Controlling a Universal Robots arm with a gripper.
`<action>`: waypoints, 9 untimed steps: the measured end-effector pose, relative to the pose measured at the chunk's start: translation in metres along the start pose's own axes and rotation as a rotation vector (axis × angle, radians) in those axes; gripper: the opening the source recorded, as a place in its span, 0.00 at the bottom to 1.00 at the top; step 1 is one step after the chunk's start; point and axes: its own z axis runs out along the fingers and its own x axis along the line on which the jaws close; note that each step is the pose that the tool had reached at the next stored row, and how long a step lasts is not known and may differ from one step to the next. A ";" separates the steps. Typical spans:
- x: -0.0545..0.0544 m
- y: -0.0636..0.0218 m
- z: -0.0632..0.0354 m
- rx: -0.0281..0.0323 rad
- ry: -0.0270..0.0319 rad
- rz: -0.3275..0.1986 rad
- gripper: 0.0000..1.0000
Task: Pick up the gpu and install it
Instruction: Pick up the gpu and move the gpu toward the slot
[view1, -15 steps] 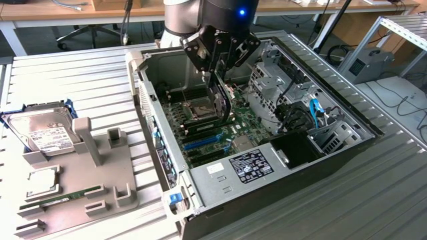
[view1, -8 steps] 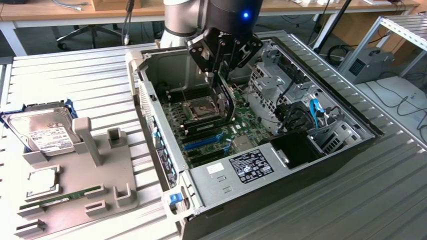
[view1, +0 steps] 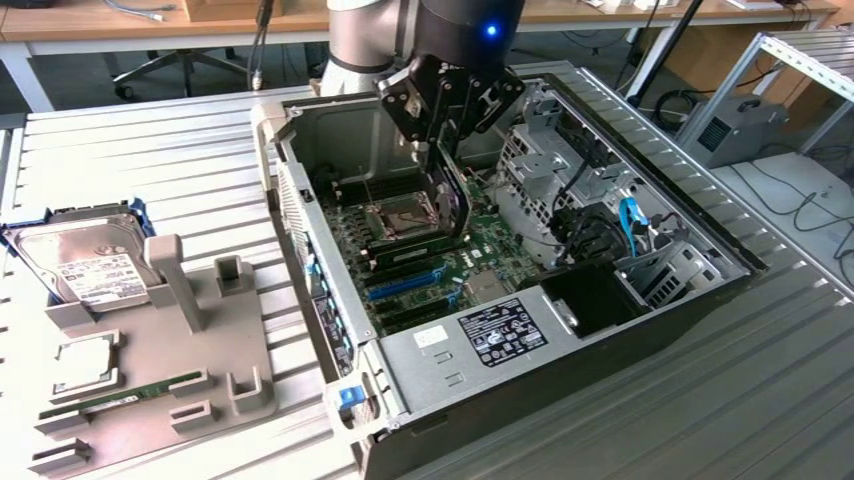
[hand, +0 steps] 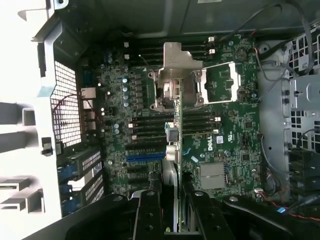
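Low at the exterior view's left, the grey fixture (view1: 200, 400) on the bench (view1: 160, 160) carries the RAM stick (view1: 127, 395), a CPU (view1: 83, 362) and the hard drive (view1: 87, 265). We see no gpu seat filled there, which fits the card being out of it.

Mid frame is the open case (view1: 534, 400), lying on its side so the motherboard (view1: 441, 265) faces up for a straight drop-in.

Above it, upper centre, the hand (view1: 447, 135) is clamped on the gpu (view1: 451, 195). The card hangs edge-down inside the case opening, over the board and apparently not touching it. It is likely held upright so that its connector edge can meet a slot.

In the wrist view the hand (hand: 176, 210) has a finger on each face of the gpu (hand: 179, 150), seen edge-on with its silver bracket at the far end. The card lies across the CPU socket area. The blue slot (hand: 145, 157) is beside it, so we judge the gpu not yet seated.

Farthest back, along the top of the exterior view, are wooden desks (view1: 94, 20).
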 end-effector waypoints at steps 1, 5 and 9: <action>-0.001 0.0013 0.0008 0.0000 0.0001 0.000 0.26; -0.006 0.0051 0.0042 -0.0001 0.0001 -0.001 0.26; -0.014 0.0108 0.0082 -0.0001 0.0002 -0.003 0.26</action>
